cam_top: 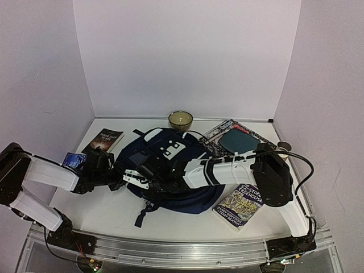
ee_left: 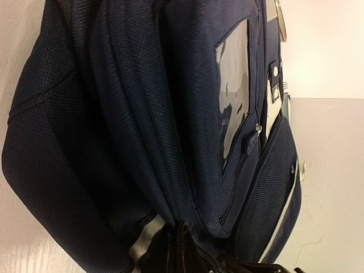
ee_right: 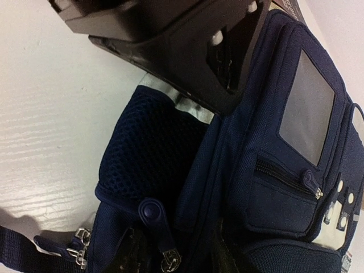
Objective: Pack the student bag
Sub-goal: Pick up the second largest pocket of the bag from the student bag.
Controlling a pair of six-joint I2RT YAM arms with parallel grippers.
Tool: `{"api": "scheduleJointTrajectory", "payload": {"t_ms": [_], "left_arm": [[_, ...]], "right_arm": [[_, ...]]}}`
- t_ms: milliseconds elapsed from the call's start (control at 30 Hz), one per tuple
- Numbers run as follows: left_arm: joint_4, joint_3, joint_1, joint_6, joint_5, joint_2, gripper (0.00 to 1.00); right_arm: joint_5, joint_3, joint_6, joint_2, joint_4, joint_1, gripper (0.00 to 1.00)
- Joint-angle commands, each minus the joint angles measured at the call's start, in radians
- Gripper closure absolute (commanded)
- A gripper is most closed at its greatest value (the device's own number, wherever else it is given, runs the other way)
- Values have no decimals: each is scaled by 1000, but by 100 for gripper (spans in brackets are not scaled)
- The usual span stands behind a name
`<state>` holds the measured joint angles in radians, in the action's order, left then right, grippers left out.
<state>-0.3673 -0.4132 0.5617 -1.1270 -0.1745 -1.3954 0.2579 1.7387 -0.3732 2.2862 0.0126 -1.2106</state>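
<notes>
A: Where is the bag [cam_top: 161, 141]?
B: It lies flat on the table [cam_top: 102, 213], front face up. Its white patch is on the far half and a black strap trails off its near edge.
A: And the left gripper [ee_left: 187, 259]?
B: It is at the bag's left edge, right against the grey strip [ee_right: 187, 105] above the mesh pocket [ee_right: 142, 153]. Its jaws are together. I cannot tell whether any cloth is nipped between them.
A: The right gripper [ee_right: 176, 259]?
B: It sits just beside the left one, on the bag's left part, and its arm reaches across the whole bag from the right. In its wrist view the jaws stand apart, with a ridge of navy cloth and a zip pull [ee_right: 168, 261] between them. I cannot tell whether they press on that ridge.
A: What lies around the bag?
B: A bowl [cam_top: 181, 119] stands just beyond its far edge. A dark book [cam_top: 104, 140] lies off its far-left corner. A magazine [cam_top: 236, 139] with a teal shape on it lies at its far-right side. A Treehouse book [cam_top: 242, 206] sits just beside its near-right corner, partly under the right arm.
A: Anything else showing on the bag itself?
B: There is a grey window panel [ee_right: 307, 108] on the front, with a closed zip pocket below it
</notes>
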Motion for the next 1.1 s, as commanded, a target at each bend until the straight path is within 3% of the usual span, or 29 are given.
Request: {"api": "scheduleJointTrajectory", "payload": {"t_ms": [0, 233, 400, 733, 1067], "left_arm": [[-166, 14, 28, -71, -52, 48, 100], [-220, 33, 27, -107, -99, 48, 100], [-224, 44, 27, -105, -84, 58, 100], [-223, 54, 15, -84, -46, 29, 100], [-223, 45, -19, -37, -26, -32, 100]], "right_arm": [[-55, -38, 13, -4, 80, -5, 62], [-1, -31, -24, 22, 108, -3, 62], [26, -49, -35, 32, 109, -3, 70], [-95, -197, 32, -156, 115, -3, 89], [-204, -314, 100, -293, 113, -5, 99]]}}
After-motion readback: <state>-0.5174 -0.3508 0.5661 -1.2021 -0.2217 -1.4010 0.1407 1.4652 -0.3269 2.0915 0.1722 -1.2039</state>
